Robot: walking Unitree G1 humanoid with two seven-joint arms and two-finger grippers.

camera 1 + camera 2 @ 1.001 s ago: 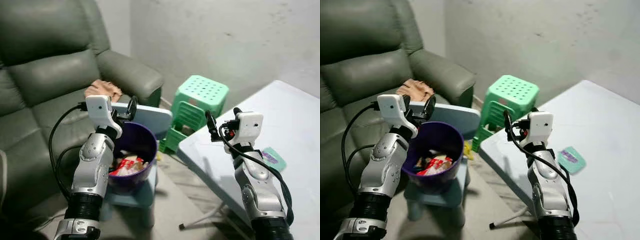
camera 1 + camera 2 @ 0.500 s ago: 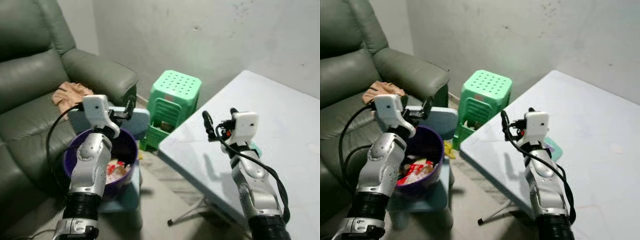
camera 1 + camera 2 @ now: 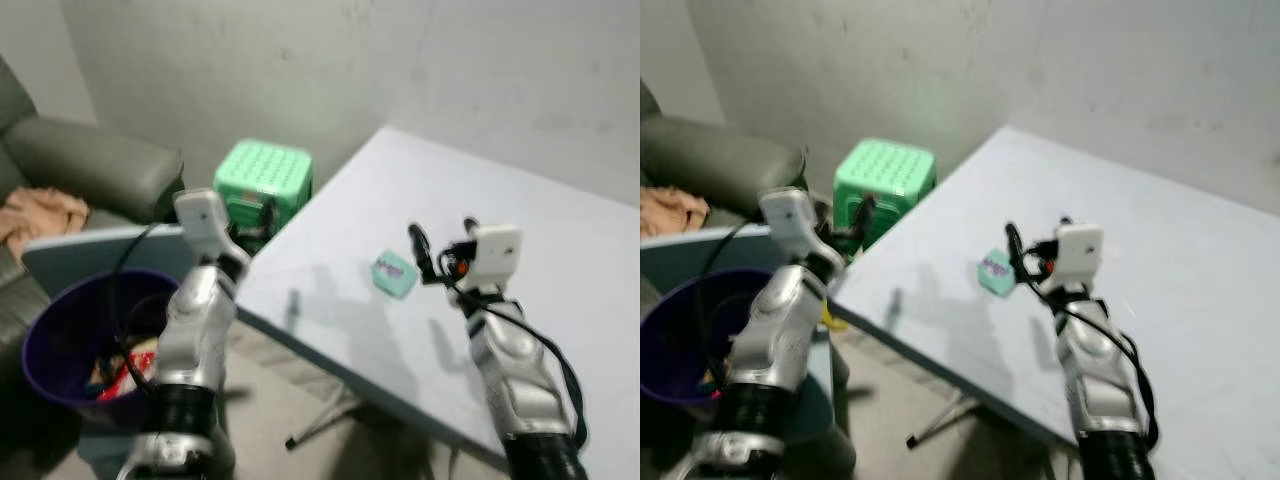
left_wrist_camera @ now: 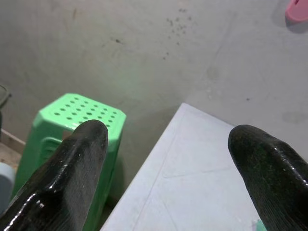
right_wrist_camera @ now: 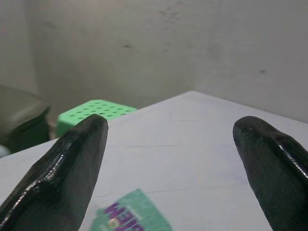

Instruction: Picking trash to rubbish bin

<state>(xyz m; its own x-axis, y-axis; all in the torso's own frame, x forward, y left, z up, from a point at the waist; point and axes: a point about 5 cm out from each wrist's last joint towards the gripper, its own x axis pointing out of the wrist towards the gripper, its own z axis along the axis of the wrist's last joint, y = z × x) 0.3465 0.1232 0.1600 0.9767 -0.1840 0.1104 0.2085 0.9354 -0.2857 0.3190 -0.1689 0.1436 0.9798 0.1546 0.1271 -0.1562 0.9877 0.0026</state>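
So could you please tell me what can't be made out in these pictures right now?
- Green packet: print blurred in the eye views; cut by the frame edge in the right wrist view.
- Purple bin: contents mostly hidden by its wall and the left arm.
- Green stool: legs hidden behind the table.

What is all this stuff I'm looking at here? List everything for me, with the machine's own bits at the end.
table: one, pale grey-white, ahead and to the right
packet: one, green with purple print, flat on the table just ahead of the right gripper
stool: one, green plastic with holes, by the wall past the table's corner
bin: one, purple, lower left, with trash inside
board: one, pale blue, behind the bin
sofa: one, dark green, far left
cloth: one, tan, on the sofa
wall: grey, behind
left gripper: one, black fingers apart, holding nothing
right gripper: one, black fingers apart, over the table
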